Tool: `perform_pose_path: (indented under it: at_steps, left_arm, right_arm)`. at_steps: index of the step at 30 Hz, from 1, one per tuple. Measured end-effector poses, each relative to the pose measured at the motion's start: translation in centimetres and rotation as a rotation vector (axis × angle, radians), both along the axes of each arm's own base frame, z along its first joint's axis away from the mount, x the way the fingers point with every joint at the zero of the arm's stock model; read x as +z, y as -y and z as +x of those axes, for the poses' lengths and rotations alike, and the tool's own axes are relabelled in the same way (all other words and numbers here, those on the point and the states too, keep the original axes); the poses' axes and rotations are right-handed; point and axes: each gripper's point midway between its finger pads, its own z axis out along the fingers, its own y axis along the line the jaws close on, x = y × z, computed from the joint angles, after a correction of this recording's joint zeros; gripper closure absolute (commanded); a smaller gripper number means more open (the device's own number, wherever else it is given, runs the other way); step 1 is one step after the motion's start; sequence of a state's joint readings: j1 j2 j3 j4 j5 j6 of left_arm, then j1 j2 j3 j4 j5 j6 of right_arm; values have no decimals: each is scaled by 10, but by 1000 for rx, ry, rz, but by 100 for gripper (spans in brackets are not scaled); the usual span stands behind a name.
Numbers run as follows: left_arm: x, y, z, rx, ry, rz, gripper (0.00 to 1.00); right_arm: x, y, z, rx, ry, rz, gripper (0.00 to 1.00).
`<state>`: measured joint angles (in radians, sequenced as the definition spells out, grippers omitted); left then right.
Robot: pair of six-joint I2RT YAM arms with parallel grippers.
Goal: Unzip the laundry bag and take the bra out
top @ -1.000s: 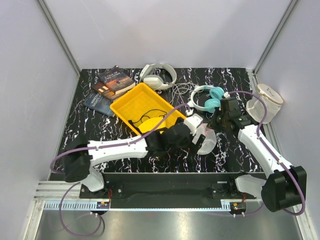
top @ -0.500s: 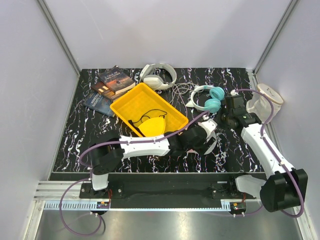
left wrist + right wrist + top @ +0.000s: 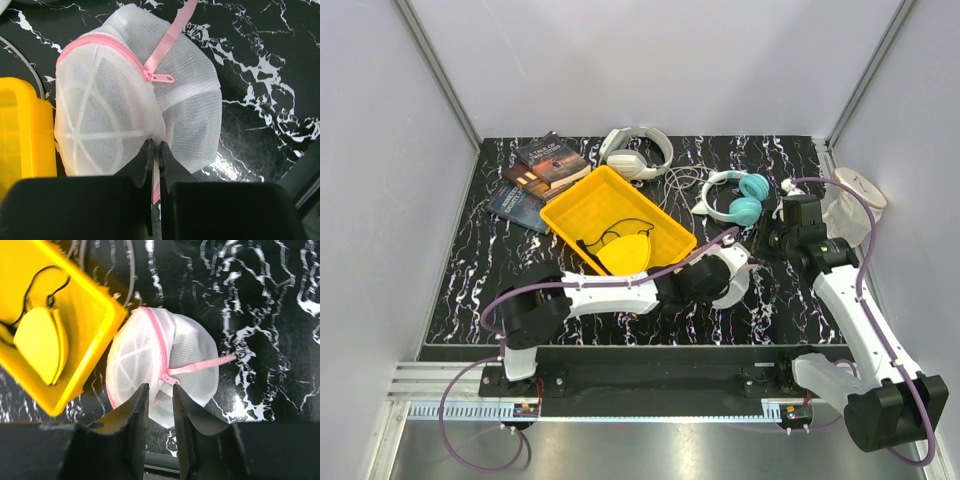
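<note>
- The bag [image 3: 115, 125] lies right of centre, towards the near edge, just beside the yellow tray's [image 3: 95, 315] corner. Its zip looks shut.
- The left gripper [image 3: 155, 148] has its jaws pinched together on the bag's near rim, anchoring it.
- The right gripper [image 3: 160, 390] hovers above with its jaws parted. Best move is to drop onto the pull [image 3: 169, 380], nip it squarely, and run it along the pink track while the left holds.
- The bra can't be seen; nothing dark shows through the mesh.

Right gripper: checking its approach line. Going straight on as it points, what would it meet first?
Probably the laundry bag, near its pink zipper pull, straight ahead of the right gripper; depth is unclear.
</note>
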<state>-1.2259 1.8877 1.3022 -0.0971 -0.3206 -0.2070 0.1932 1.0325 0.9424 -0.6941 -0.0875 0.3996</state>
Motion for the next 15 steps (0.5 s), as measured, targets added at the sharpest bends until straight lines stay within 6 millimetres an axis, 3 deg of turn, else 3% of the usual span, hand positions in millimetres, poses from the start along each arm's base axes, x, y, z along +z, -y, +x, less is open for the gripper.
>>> perform_pose_path:
  at_steps: [4, 10, 15]
  left_arm:
    - [4, -16, -4, -21, -13, -5, 100]
    - [21, -45, -8, -38, -49, -56, 100]
    - [26, -55, -7, -48, -113, -110, 100]
  right_arm:
    - [7, -12, -7, 97, 27, 31, 64]
    - [-8, -30, -25, 199, -8, 83, 61]
    - [-12, -66, -45, 362, -20, 94, 56]
